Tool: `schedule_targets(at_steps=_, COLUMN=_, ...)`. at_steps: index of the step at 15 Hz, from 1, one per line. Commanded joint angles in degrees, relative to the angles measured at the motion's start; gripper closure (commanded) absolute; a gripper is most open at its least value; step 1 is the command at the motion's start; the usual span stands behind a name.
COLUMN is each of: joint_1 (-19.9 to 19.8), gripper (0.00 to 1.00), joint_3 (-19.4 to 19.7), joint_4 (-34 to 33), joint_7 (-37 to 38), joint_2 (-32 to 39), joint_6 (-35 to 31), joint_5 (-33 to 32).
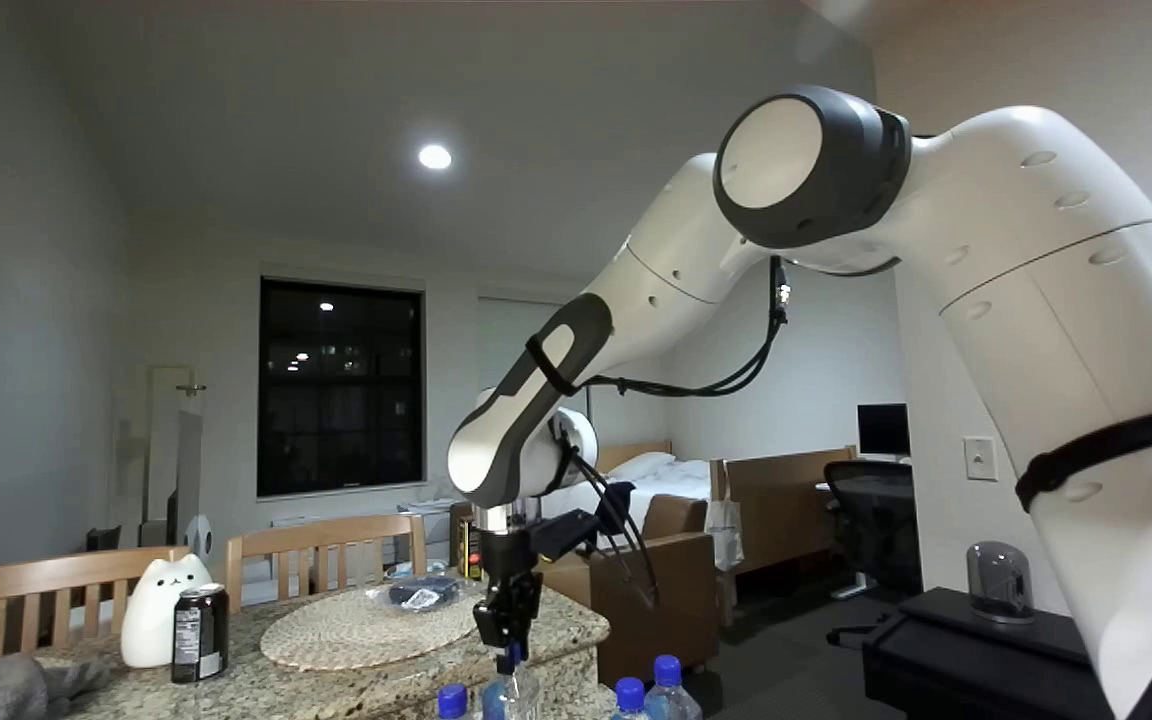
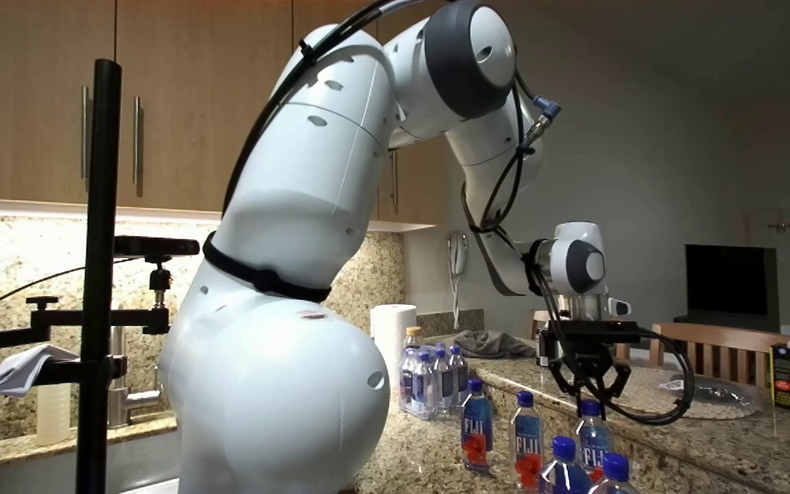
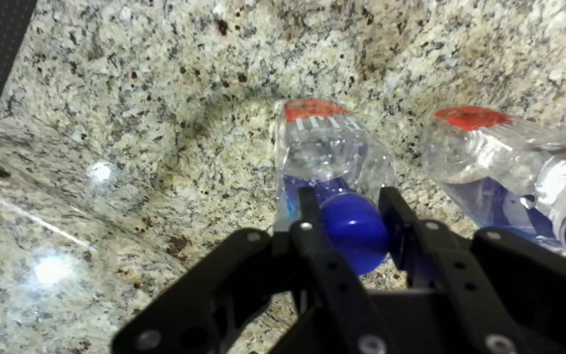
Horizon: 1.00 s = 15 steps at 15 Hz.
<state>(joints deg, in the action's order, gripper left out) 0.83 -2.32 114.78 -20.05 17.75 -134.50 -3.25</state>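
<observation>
The end effector (image 3: 348, 199) is grasping a Fiji bottle (image 3: 325, 147) by its blue cap (image 3: 355, 233), a finger on either side. The bottle is upright at the lower tabletop (image 3: 175, 64), close to the edge where the stone steps up to the raised tabletop (image 1: 266, 690); whether its base touches cannot be told. In an exterior view its label (image 2: 595, 455) reads FIJI in white capitals above a red flower (image 2: 595, 475); in the wrist view those letters show upside down. Two neighbouring bottles (image 2: 477, 418) also read FIJI, while a cluster of bottles (image 2: 426, 384) has blue labels too small to read. On the raised tabletop, a black can (image 1: 200, 632) bears a white panel of illegible print. A black carton (image 2: 786, 376), toward the edge by the wooden chairs (image 1: 326, 533), has unreadable yellow lettering. A clear plastic pack (image 1: 423, 592) with a white sticker lies on a woven placemat (image 1: 336, 630).
</observation>
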Motion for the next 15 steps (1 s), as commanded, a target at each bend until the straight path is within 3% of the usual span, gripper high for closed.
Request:
schedule_targets(at_steps=1, joint_1=-0.39, gripper=0.85, joint_3=-0.26, joint_4=2.07, joint_7=3.33, joint_2=-3.42, joint_6=1.61, joint_5=0.72)
schedule_targets(at_steps=5, joint_1=-0.88, gripper=0.85, joint_3=-1.41, joint_4=3.44, joint_7=2.97, joint_2=-5.96, joint_6=0.36, joint_5=5.8)
schedule_targets(at_steps=8, joint_1=-0.5, gripper=0.85, joint_3=-1.3, joint_4=3.92, joint_7=2.92, joint_2=-8.39, joint_6=0.81, joint_5=6.1)
schedule_targets(at_steps=9, joint_1=-0.26, gripper=0.66, joint_3=-1.17, joint_4=0.81, joint_7=2.3, joint_2=-4.38, joint_6=0.98, joint_5=4.99)
schedule_targets(at_steps=15, joint_1=-0.17, gripper=0.66, joint_3=-1.1, joint_4=1.95, joint_7=2.28, joint_2=-6.22, joint_6=0.99, joint_5=5.02)
